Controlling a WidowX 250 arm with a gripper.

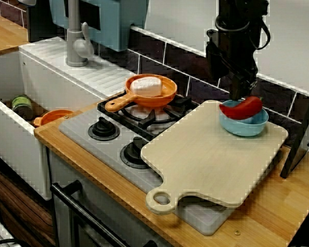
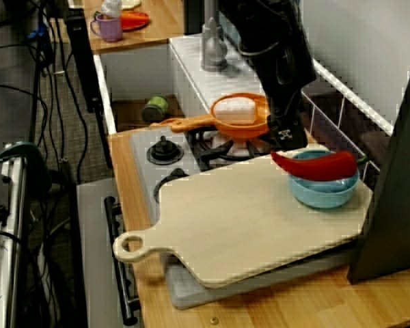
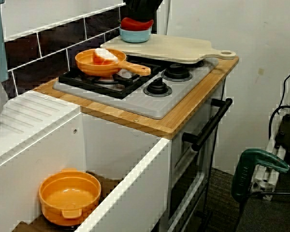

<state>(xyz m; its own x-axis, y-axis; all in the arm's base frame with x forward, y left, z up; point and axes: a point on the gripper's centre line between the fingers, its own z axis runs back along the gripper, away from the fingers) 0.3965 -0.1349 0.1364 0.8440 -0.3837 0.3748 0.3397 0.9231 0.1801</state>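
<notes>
Though parked right on top of the pepper (image 1: 242, 108), gave away little: caught the claw (image 1: 240, 95) with tips down at the pepper's upper side, touching or very nearly so, but could not tell the gap of the jaws, or any grip, from any view. Found the pepper lying crosswise on the rim of the blue bowl (image 1: 245, 127), with both ends poking past the sides, not down inside. Spotted bowl and pepper at the far corner of the board (image 1: 206, 154), laid over part of the stove (image 1: 77, 131). Judged the pepper light, stiff and glossy, likely a plastic toy, so slick under hard pads and prone to roll off the rim if nudged. Reckoned the thick middle the best place to pinch, across the narrow width, straight from above; rated the tapered tip and the stem end too thin and too ready to swing. Marked the bowl as light too, apt to slide or tip if pressed at one edge. Beside the board, picked out an orange pan (image 1: 165, 96) on a back burner with a pale block (image 1: 146, 85) in it, well apart from the claw.
</notes>
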